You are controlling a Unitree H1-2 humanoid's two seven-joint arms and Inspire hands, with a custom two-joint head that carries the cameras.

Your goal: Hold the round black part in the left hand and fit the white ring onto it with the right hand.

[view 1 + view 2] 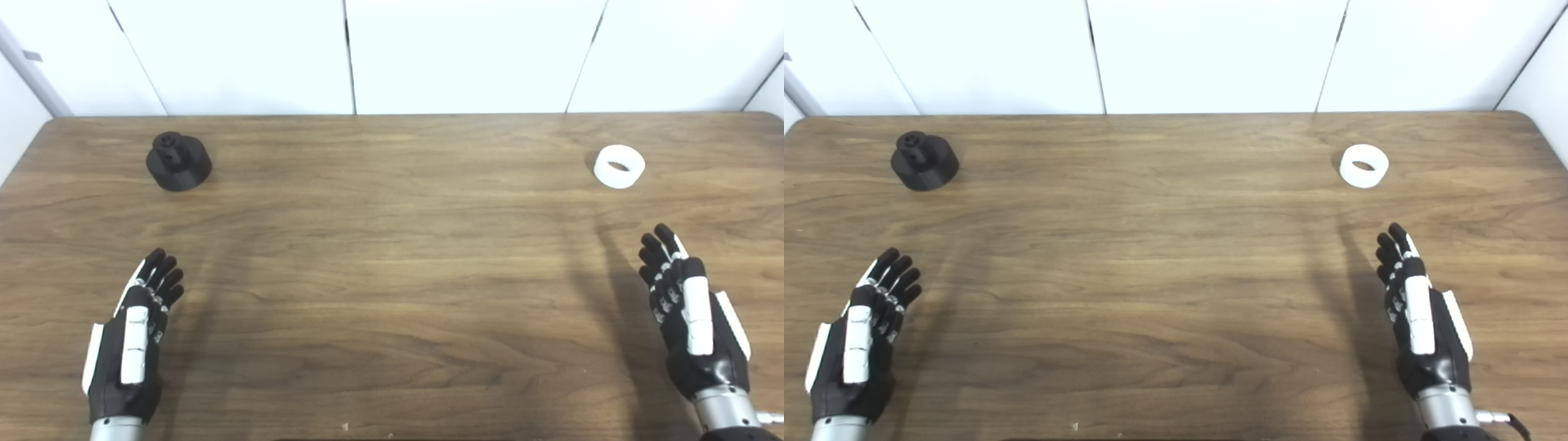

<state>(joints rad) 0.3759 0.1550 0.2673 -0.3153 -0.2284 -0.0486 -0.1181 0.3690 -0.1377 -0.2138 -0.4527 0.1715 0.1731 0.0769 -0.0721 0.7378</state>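
The round black part [178,162] stands on the wooden table [392,257] at the far left, a small hub on its top; it also shows in the right eye view [924,161]. The white ring [619,166] lies flat at the far right, also in the right eye view [1363,165]. My left hand [136,334] is open and empty near the front left edge, well short of the black part. My right hand [689,312] is open and empty near the front right, short of the ring.
White wall panels [349,55] stand right behind the table's far edge. The table's rounded far right corner [768,119] is close to the ring. Bare wood lies between the two hands.
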